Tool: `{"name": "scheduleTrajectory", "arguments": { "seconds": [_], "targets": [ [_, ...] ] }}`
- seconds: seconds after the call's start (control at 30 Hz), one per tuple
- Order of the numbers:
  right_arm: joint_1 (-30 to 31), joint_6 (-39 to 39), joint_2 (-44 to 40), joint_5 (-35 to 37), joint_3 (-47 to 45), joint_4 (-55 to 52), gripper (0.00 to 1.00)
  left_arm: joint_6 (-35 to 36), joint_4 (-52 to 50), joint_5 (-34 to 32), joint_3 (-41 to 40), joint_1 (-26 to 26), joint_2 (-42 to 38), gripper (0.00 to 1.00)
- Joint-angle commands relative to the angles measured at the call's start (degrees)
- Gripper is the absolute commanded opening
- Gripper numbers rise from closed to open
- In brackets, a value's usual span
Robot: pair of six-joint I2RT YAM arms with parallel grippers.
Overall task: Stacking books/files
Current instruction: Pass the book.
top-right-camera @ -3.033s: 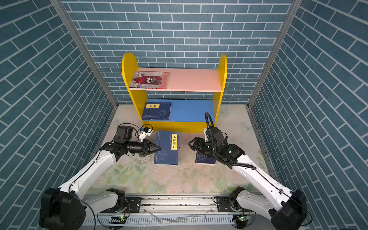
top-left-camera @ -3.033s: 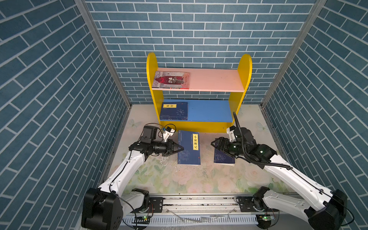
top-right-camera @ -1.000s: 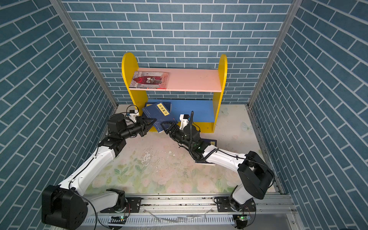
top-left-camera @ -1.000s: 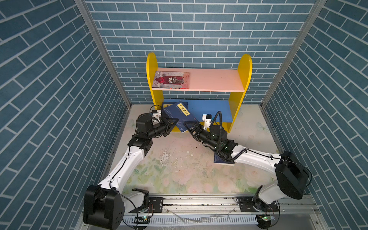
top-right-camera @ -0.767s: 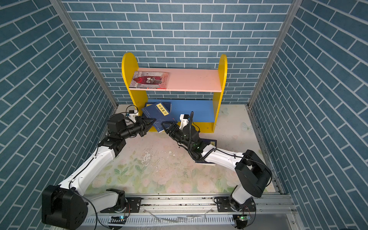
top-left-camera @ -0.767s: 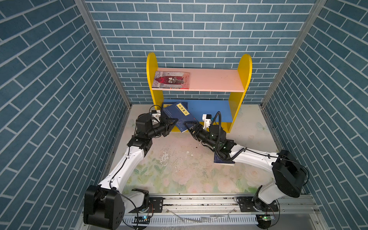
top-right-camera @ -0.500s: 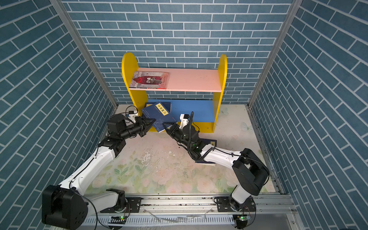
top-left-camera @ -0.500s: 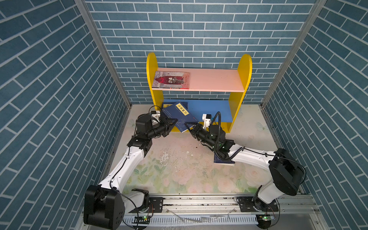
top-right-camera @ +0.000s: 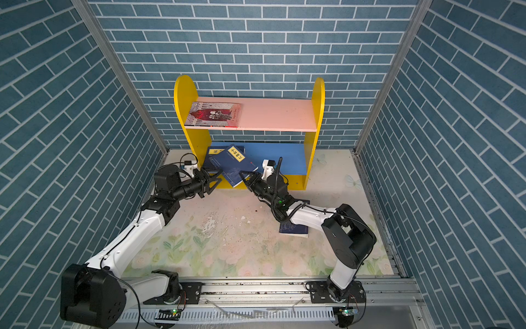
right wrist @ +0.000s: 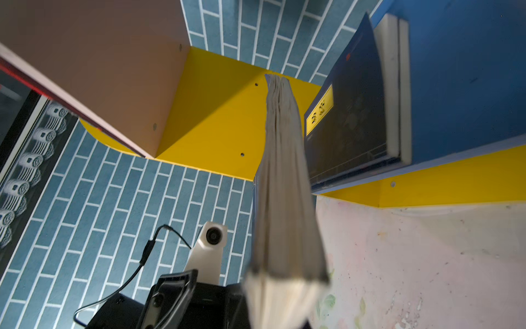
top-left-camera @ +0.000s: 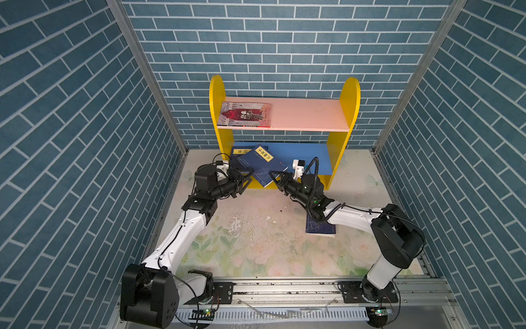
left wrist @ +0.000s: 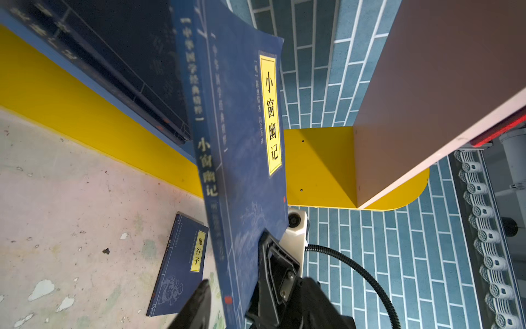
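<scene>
Five books, two pincers, one bookshelf (top-left-camera: 350, 94).

One red book (top-left-camera: 246, 114) lies flat at the left end of the bookshelf's pink upper board (top-left-camera: 307, 114); the board shows bare to its right.

There are four navy books. A stacked pair (right wrist: 350, 128) sits at the left end of the blue lower board (top-left-camera: 307, 159), with bare board to its right. A loose book (top-left-camera: 320, 228) lies on the table (top-left-camera: 256, 222) in front of the bookshelf, under the right arm. A tilted book (top-left-camera: 260, 165) leans over the pair and overhangs the lower board's front edge.

The right pincer (top-left-camera: 274, 178) is clamped on the tilted book's lower corner. The left pincer (top-left-camera: 247, 179) has its jaws apart, gripping nothing, just beside that book's left edge.
</scene>
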Motion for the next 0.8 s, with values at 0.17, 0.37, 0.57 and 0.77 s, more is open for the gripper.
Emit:
{"name": "scheduleTrajectory", "arguments": {
  "seconds": [0.17, 0.37, 0.57, 0.77],
  "targets": [
    [-5.99, 1.49, 3.31, -15.18, 7.94, -4.98, 0.10, 4.05, -7.72, 1.69, 1.75, 4.29, -0.17, 0.57],
    [-8.35, -0.27, 7.35, -25.56, 14.95, -11.56, 0.11, 4.41, -4.45, 2.04, 1.56, 4.86, 1.01, 0.57],
    [-10.32, -4.50, 11.36, -33.94, 22.06, -19.08, 0.12, 3.59, 1.33, 4.06, 2.07, 4.68, 4.39, 0.58],
    [-11.87, -4.68, 13.01, -37.42, 24.26, -18.41, 0.13, 3.14, 3.71, 3.98, 4.64, 2.31, 8.45, 0.60]
  ]
}}
